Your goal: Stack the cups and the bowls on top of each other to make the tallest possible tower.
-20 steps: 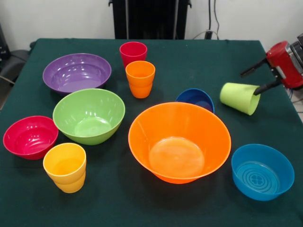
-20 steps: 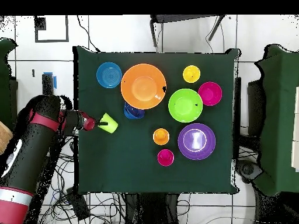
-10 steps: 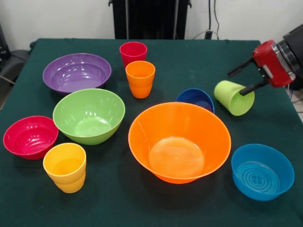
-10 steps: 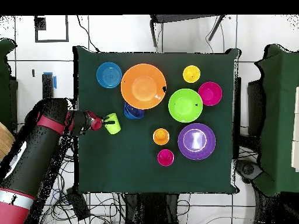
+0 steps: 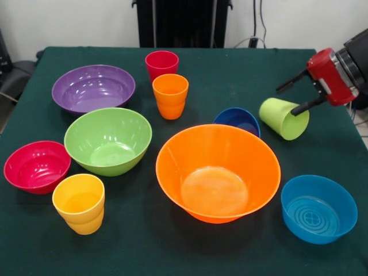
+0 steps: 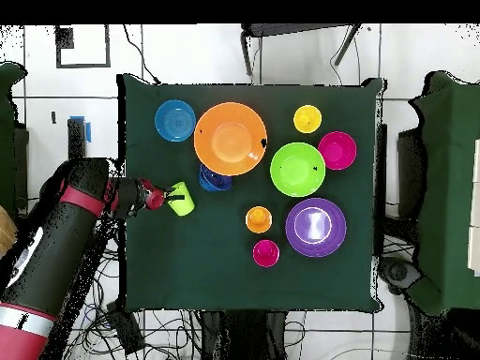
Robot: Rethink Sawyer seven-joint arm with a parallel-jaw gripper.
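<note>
Look from the left of the front view: you see the red bowl (image 5: 37, 166), yellow cup (image 5: 79, 203), lime green bowl (image 5: 107, 141) and big orange bowl (image 5: 218, 172) on the table (image 5: 241, 69). Far right, the light green cup (image 5: 283, 118) is tipped sideways. Your gripper (image 5: 298, 96) has its two fingers spread apart, one inside the cup's mouth.
</note>
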